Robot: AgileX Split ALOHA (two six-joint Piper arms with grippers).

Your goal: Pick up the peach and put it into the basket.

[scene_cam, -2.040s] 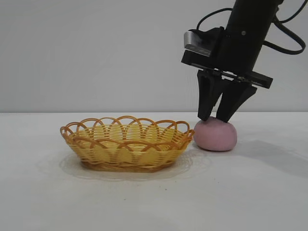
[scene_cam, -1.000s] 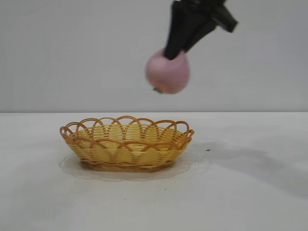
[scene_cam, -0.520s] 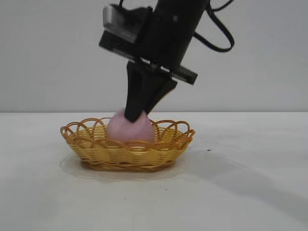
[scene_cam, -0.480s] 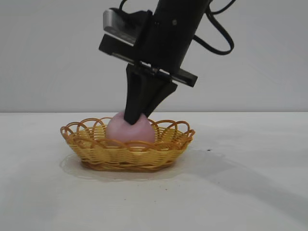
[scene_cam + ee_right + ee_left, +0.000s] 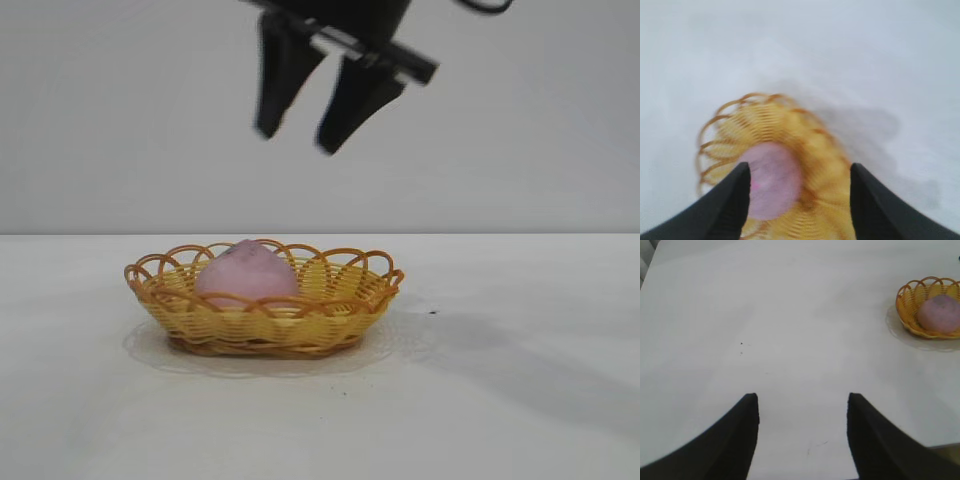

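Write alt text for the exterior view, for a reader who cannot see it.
A pink peach lies in a shallow yellow-orange wicker basket on a white table. Above it hangs the right gripper, its black jaws apart and empty, with a plain pale wall behind.

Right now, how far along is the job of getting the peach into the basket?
Done: the peach sits inside the basket, toward its left side in the exterior view, and nothing holds it. In hand: the right gripper hangs open and empty above the basket. The left gripper is parked open over bare table, away from the basket. Left: probably only pulling the right arm clear.
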